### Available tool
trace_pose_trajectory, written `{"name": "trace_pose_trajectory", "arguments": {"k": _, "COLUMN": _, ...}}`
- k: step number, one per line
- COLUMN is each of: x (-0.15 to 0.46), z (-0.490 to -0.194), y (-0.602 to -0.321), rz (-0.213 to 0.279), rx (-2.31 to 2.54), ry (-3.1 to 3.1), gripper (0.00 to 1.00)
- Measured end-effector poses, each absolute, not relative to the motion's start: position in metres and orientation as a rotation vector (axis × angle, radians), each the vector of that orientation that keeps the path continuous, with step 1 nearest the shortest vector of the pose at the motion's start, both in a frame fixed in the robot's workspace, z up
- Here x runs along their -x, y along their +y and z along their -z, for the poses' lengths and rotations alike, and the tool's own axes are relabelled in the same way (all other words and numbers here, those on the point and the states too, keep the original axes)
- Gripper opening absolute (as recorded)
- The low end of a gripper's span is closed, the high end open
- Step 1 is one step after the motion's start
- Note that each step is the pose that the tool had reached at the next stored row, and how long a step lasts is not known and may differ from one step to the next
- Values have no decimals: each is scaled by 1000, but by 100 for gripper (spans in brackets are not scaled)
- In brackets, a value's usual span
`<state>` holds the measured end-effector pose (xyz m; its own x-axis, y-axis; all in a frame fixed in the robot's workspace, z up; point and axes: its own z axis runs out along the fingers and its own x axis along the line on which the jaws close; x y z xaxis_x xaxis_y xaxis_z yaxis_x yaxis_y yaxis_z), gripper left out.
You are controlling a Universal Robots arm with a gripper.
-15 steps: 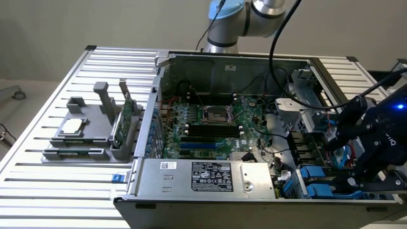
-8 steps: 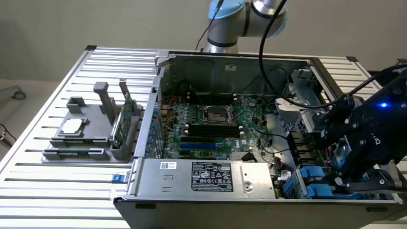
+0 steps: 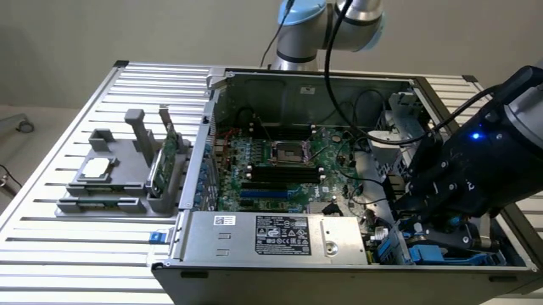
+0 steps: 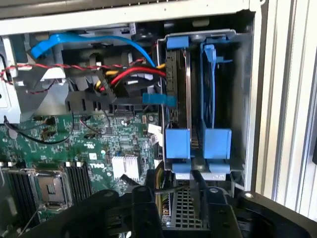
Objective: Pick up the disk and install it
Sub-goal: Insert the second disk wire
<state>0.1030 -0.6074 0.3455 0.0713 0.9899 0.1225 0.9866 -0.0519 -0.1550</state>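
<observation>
The disk (image 4: 177, 84) stands on edge in the drive cage (image 4: 242, 74) at the case's corner, held in a blue carrier (image 4: 177, 144). Its dark edge and silver side show between the blue ends. A second blue carrier (image 4: 215, 143) sits in the slot beside it. My gripper (image 4: 176, 208) hovers just off the cage's end, open, its black fingers (image 4: 146, 210) apart with nothing between them. In the exterior view my gripper (image 3: 446, 232) hangs low over the blue carriers (image 3: 433, 254) at the case's near corner on that view's right.
The open computer case (image 3: 220, 82) lies on a slatted metal table (image 3: 76, 254). It holds a green motherboard (image 4: 99, 148), the power supply (image 3: 280, 235) and blue and red cables (image 4: 114, 44) beside the cage. A grey fixture (image 3: 119, 184) with a chip and a green card stands on the exterior view's left.
</observation>
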Motion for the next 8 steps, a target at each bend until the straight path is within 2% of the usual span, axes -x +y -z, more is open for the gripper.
{"name": "trace_pose_trajectory", "arguments": {"k": 3, "x": -99, "z": -348, "y": -607, "rz": -25, "rx": 2144, "ry": -2015, "gripper": 33}}
{"name": "trace_pose_trajectory", "arguments": {"k": 4, "x": -99, "z": -348, "y": -607, "rz": -25, "rx": 2144, "ry": -2015, "gripper": 26}}
{"name": "trace_pose_trajectory", "arguments": {"k": 8, "x": -99, "z": -348, "y": -607, "rz": -25, "rx": 2144, "ry": -2015, "gripper": 26}}
